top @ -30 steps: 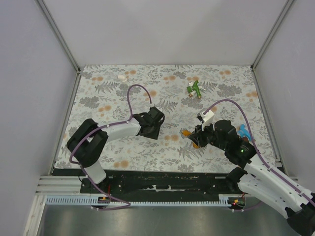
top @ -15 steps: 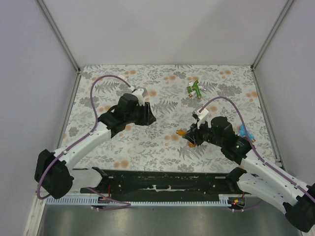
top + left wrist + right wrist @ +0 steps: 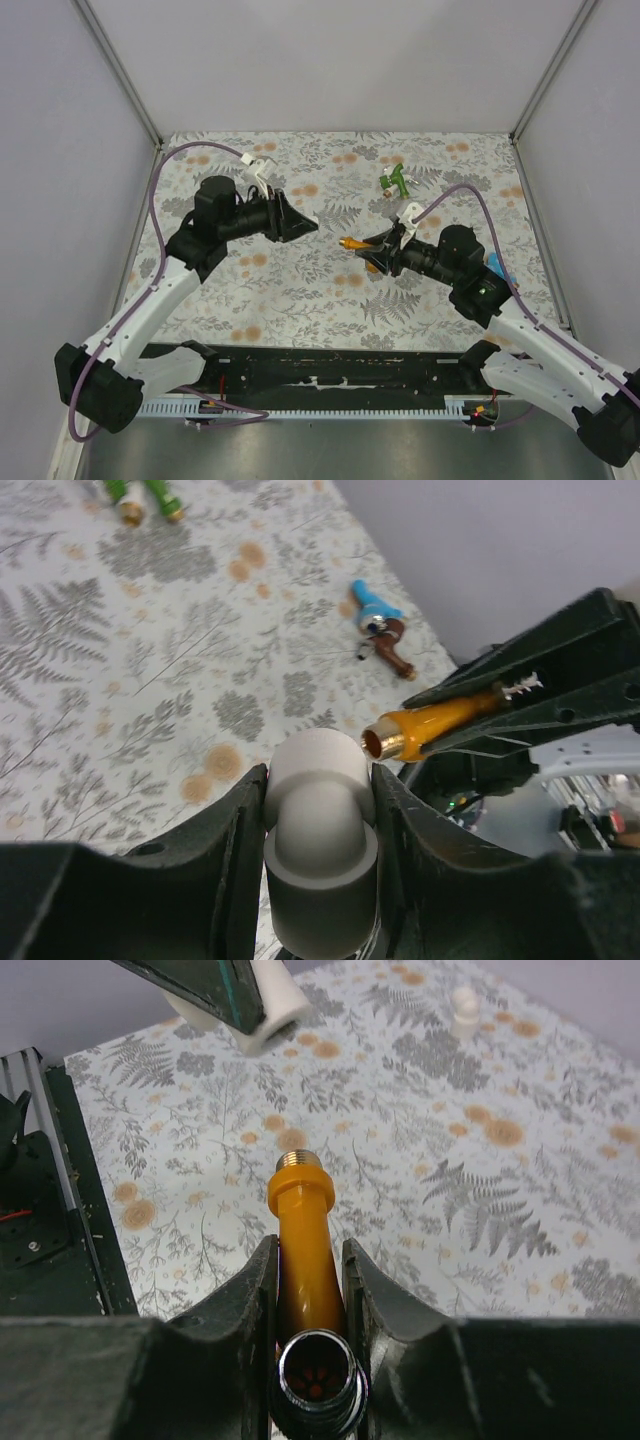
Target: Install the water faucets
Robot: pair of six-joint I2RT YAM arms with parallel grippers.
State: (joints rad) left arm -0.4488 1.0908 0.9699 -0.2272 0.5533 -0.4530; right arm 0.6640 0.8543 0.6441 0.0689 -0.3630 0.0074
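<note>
Alignment explains the pose: your right gripper (image 3: 307, 1252) clamps the orange faucet (image 3: 298, 1195) by its body, brass threaded end jutting ahead toward the white fitting (image 3: 318, 810) pinched in your left gripper (image 3: 305, 225), both clear above the bench (image 3: 300, 290), presumably for mating.

My left arm has unfolded from its tucked pose, with the elbow swung out wide. My left fingers (image 3: 292, 218), carrying the white fitting (image 3: 318, 780), have turned level and now point right, from a station left of the green faucet (image 3: 396, 180). My right fingers (image 3: 385, 252) have lifted the orange faucet (image 3: 352, 243) from low over the tabletop (image 3: 300, 290). It is now below-left of the green faucet, brass tip facing the fitting.
</note>
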